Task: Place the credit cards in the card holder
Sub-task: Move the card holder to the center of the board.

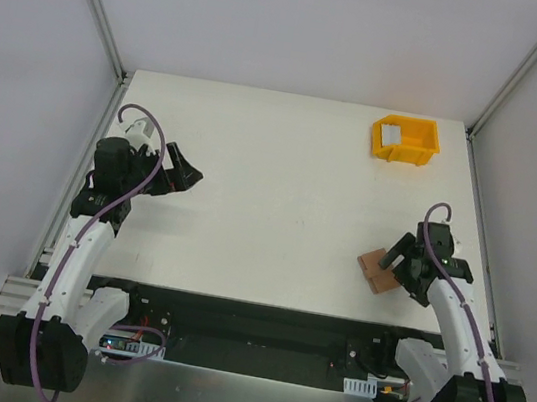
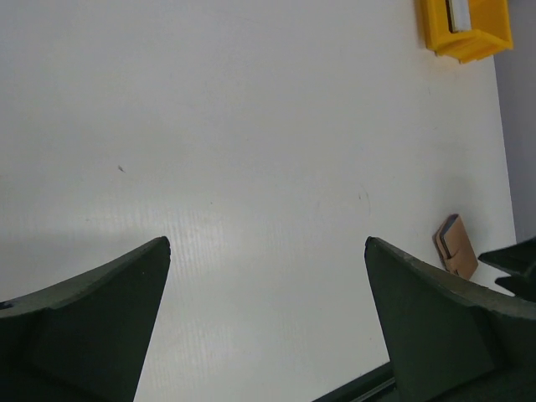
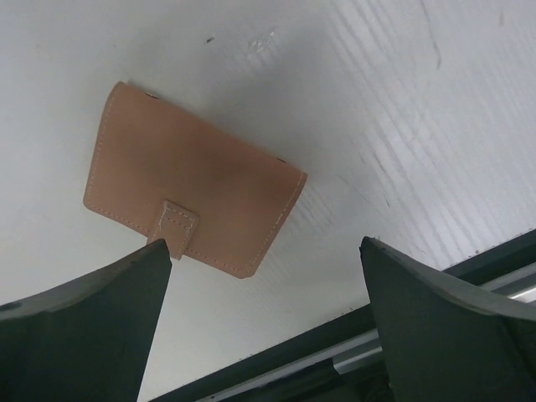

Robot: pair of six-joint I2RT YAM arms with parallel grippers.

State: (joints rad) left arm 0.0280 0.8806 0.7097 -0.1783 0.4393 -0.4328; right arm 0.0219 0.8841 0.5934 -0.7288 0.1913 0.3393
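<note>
The brown card holder lies shut and flat on the white table near its front right edge. In the right wrist view it shows its tab clasp, just ahead of my open, empty right gripper. From above, the right gripper hovers right beside it. The pale credit cards lie inside the yellow bin at the far right. My left gripper is open and empty over the left side of the table, far from both. The left wrist view shows the card holder and the bin in the distance.
The table's front edge, with a dark rail below it, runs close under the right gripper. Grey walls and metal frame posts enclose the table on three sides.
</note>
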